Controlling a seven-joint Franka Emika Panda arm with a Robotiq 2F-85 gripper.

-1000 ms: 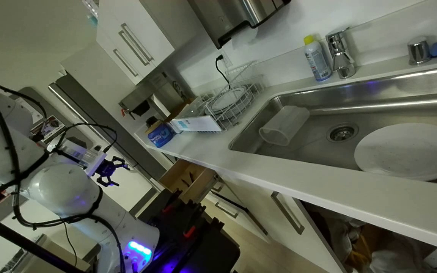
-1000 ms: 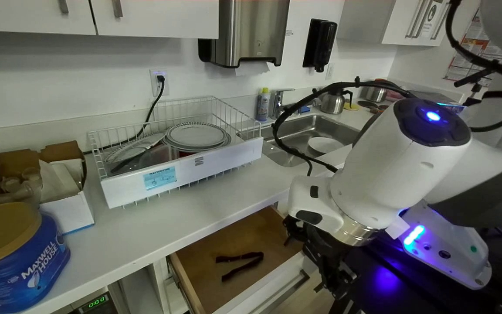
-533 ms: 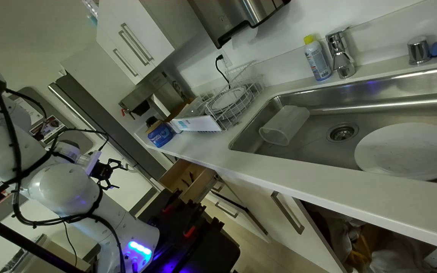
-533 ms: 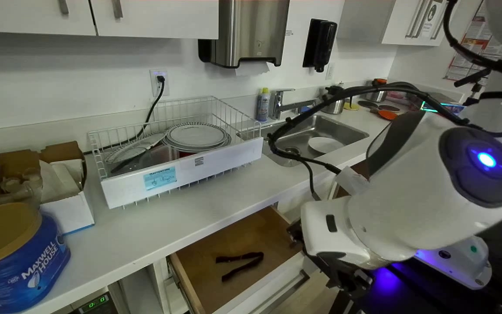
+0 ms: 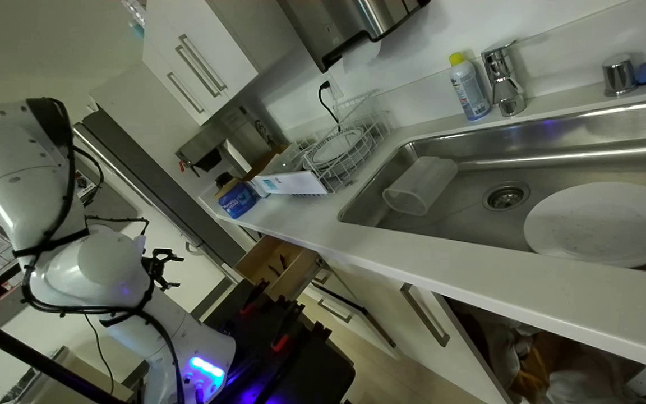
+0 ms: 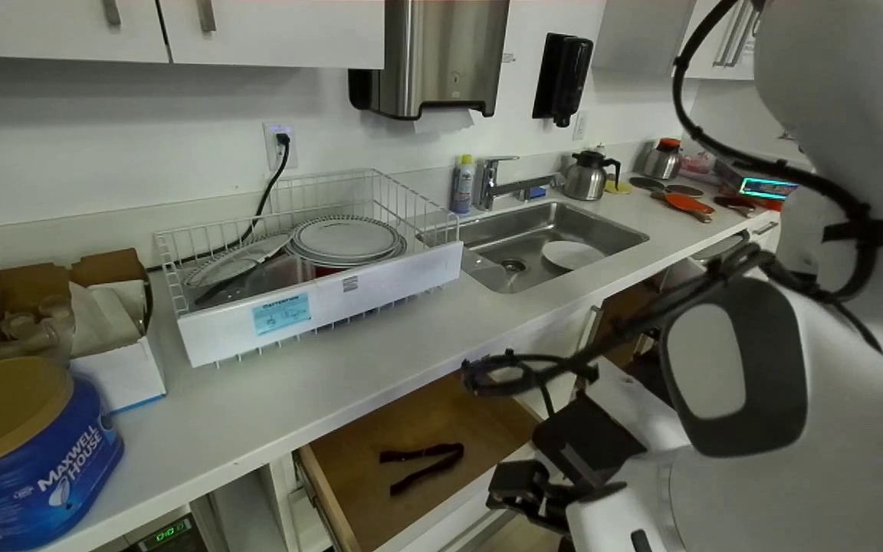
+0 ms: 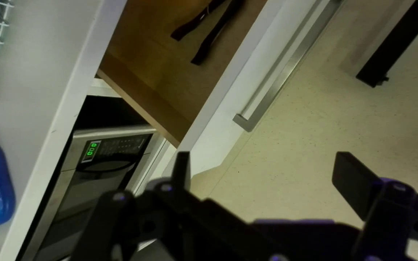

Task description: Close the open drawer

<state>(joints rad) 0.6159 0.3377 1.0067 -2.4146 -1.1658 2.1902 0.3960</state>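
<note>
May snag bar handle, upper ctr of wrist view, w/ spread hand if pushing drawer too low.

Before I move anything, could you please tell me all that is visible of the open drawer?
The drawer is pulled out beneath the white countertop. Its box looks wooden and brown; its front is flat and white, with a straight grey bar handle, metallic in look. A dark folded strap lies on its bottom. The open gripper is apart from it.
</note>
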